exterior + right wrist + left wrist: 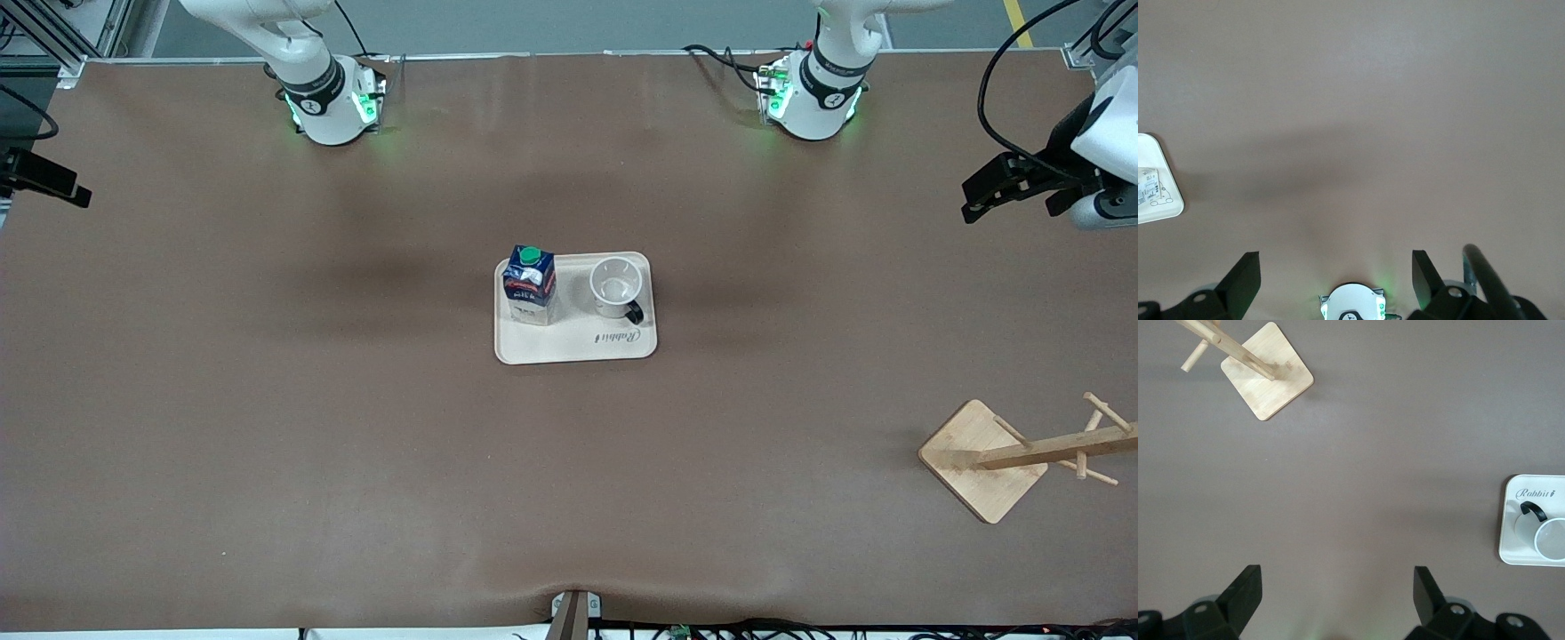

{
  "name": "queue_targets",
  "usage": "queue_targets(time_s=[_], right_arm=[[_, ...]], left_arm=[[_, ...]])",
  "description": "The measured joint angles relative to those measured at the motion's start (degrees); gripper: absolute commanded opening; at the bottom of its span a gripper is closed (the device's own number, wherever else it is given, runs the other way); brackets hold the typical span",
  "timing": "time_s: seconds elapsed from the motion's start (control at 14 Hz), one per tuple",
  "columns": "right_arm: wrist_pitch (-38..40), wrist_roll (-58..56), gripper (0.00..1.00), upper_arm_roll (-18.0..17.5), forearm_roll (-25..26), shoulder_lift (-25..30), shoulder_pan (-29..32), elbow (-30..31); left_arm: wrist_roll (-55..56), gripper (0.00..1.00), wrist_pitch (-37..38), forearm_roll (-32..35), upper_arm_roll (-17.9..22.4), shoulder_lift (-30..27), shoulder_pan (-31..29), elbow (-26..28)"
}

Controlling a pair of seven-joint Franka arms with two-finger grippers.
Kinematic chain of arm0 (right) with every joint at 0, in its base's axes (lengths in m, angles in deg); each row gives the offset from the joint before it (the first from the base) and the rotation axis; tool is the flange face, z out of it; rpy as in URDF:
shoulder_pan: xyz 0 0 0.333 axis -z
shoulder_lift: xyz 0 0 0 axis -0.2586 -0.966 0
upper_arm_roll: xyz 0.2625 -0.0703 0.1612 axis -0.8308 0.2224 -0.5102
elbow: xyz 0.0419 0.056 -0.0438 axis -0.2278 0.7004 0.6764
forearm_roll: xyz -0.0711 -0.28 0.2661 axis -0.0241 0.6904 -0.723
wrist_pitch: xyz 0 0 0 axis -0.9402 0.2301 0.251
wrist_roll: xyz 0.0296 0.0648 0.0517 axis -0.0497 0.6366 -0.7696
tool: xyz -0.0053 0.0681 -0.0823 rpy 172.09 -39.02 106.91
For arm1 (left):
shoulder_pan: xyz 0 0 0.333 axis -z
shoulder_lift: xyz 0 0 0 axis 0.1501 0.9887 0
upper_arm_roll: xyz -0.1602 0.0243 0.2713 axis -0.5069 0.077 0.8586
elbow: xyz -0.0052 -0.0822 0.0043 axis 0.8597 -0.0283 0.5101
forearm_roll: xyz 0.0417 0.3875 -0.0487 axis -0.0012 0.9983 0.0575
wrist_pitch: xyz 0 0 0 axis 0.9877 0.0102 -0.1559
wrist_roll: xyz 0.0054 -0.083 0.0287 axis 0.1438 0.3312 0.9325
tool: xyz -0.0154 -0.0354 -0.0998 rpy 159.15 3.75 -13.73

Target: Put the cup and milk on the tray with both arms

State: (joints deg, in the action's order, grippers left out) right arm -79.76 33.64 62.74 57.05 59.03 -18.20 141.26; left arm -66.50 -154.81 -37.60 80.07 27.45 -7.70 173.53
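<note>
Nearest the front camera, toward the left arm's end of the table, a wooden peg stand point(1022, 453) lies on its square base. Farther back, at the middle of the brown table point(267, 400), sits the cream tray point(569, 347) with its cursive "Rabbit" lettering. On it stand 2 things side by side: the dark blue milk carton point(530, 286), upright with its green cap on top, toward the right arm's end, and the white cup point(616, 287), upright with its mouth open and its black handle turned toward the front camera. They stand close, though probably not touching.

The left gripper point(1337, 593) hangs over bare table at the left arm's end, fingers spread and holding nothing. The right gripper point(1335, 275) hangs over bare table at its own arm's end, fingers likewise spread and empty.
</note>
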Motion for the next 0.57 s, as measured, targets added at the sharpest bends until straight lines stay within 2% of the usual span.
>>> queue_targets(time_s=[0.57], right_arm=[[0.2,0.1,1.00,0.0,0.0,-0.1,0.0,0.0]], left_arm=[[0.0,1.00,0.0,0.0,0.0,0.0,0.0,-0.4]])
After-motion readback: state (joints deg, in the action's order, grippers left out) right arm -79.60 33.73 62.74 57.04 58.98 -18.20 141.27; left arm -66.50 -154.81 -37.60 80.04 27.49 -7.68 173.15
